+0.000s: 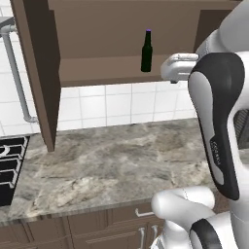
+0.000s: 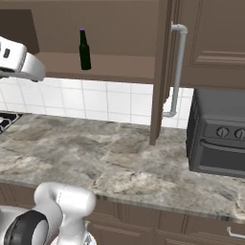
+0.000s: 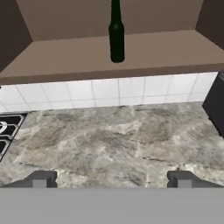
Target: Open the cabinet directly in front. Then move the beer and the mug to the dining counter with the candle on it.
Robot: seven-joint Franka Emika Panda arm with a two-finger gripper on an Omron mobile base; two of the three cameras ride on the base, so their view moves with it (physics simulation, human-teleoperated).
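A: Gripper?
B: Fingers spread wide apart, holding nothing, above the counter.
A: Beer?
B: Slim dark green-black bottle, long neck, purple cap; upright on the shelf of the open cabinet.

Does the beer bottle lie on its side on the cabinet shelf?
No, the beer bottle stands upright on the bottom shelf of the open cabinet, neck up, with nothing beside it.

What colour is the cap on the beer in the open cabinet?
Purple, on the beer; clearest in the left base view.
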